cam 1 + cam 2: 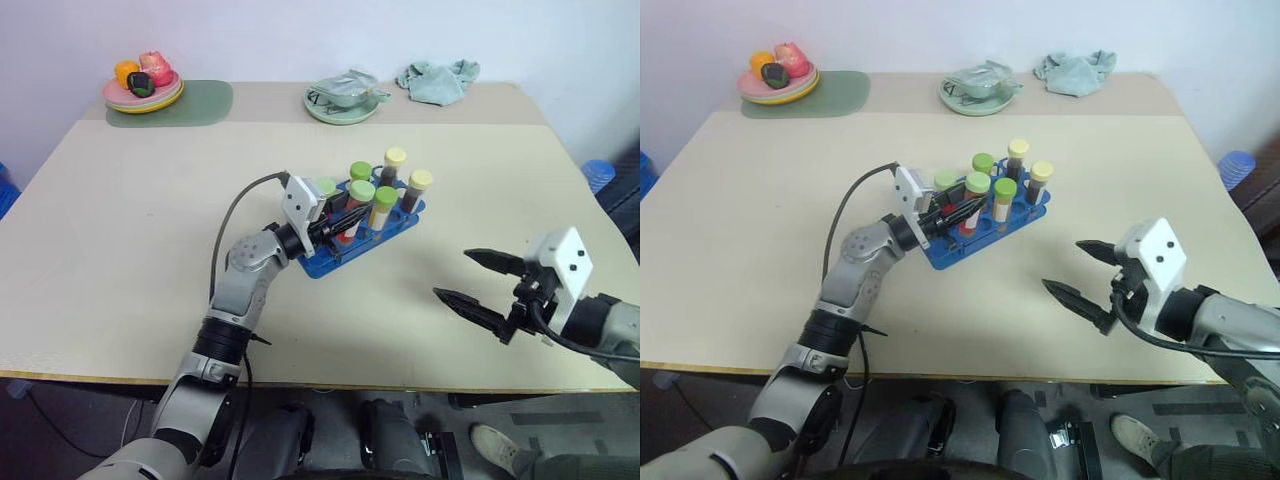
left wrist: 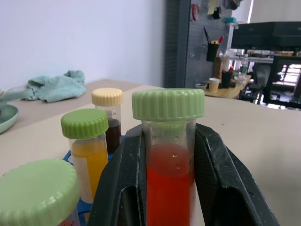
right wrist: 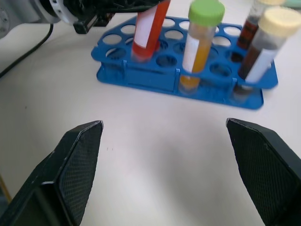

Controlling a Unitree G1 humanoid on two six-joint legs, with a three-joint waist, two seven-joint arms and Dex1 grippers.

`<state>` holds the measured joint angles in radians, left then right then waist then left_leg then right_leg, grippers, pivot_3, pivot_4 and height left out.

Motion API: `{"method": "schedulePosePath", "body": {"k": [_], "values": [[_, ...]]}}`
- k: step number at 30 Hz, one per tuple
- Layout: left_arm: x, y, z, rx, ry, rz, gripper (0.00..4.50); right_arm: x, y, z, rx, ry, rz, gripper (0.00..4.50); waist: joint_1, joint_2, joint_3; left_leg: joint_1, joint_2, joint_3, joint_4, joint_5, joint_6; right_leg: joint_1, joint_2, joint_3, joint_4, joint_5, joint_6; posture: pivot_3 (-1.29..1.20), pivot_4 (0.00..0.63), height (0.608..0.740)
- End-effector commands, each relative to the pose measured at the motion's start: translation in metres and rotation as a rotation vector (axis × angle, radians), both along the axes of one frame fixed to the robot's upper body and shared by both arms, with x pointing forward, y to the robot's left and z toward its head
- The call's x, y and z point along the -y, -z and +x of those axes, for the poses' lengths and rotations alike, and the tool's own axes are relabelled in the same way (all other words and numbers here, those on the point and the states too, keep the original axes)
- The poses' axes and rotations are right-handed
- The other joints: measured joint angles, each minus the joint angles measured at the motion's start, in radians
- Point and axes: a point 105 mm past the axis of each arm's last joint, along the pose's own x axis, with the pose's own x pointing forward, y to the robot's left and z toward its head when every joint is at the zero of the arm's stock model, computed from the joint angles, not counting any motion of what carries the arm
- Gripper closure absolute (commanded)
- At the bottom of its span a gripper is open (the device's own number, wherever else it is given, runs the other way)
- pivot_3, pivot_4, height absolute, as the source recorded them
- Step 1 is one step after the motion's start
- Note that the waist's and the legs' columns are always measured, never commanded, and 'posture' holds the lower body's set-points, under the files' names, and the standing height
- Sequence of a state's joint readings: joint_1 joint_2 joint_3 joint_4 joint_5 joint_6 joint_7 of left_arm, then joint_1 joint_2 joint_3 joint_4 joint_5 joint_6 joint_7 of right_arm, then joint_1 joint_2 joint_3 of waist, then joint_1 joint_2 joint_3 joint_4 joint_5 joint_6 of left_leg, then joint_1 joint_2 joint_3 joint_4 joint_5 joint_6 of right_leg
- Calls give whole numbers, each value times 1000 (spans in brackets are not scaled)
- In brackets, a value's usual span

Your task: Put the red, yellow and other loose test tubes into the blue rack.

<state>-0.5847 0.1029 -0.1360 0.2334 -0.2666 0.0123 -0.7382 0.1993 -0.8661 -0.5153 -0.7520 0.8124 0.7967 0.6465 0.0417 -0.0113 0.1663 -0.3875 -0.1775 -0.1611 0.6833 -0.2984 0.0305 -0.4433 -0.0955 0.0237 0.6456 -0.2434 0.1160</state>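
Glossy blue plastic rack [image 3: 155, 77], ribbed caps [image 2: 168, 104]

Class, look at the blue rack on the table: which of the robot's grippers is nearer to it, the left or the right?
Left. The left gripper is over the blue rack, shut on the red tube. The right gripper hangs open, apart from it.

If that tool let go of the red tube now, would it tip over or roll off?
Probably not. The red tube already has its lower end in a hole of the blue rack, so it should stay put, perhaps leaning. Its round body would likely roll on the bare table. The left tool is clamped below the ribbed cap.
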Motion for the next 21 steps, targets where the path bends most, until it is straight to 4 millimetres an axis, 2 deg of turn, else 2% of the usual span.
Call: {"method": "schedulePosePath", "body": {"k": [1,3,9,12,16,19,21], "values": [[-1,1,-2,10,-3,10,3740,-3,-10,-5,58,-12,3,180,-1,0,0,0,0,0,0,0,0,0,0,0,0,0,0,0,150,740],[-1,3,-1,5,-6,17,3740,-3,-10,-4,59,-11,4,180,-1,0,0,1,0,0,0,0,0,0,0,0,1,0,0,0,150,740],[-4,-3,-5,13,0,-7,812,-5,-10,-1,69,-19,10,180,-1,0,0,1,0,0,0,0,0,1,0,0,0,0,0,0,150,740],[-8,-5,-9,44,-3,22,812,-5,-10,0,70,-26,11,180,-1,0,0,1,0,0,0,0,0,0,0,0,0,0,0,0,150,740],[-28,-7,-14,79,-54,80,812,-7,-9,3,69,-40,16,180,-2,0,0,1,0,0,0,0,0,0,0,0,0,0,0,0,150,740],[-52,-5,-30,48,-16,67,812,-6,-7,7,66,-46,24,180,-3,1,-1,2,0,1,-1,0,0,0,0,1,1,0,0,0,150,740],[-81,1,-39,-3,-30,42,812,-5,-5,10,65,-43,33,180,-5,1,-1,2,0,0,-1,0,0,0,0,1,1,0,0,0,150,740]]}}
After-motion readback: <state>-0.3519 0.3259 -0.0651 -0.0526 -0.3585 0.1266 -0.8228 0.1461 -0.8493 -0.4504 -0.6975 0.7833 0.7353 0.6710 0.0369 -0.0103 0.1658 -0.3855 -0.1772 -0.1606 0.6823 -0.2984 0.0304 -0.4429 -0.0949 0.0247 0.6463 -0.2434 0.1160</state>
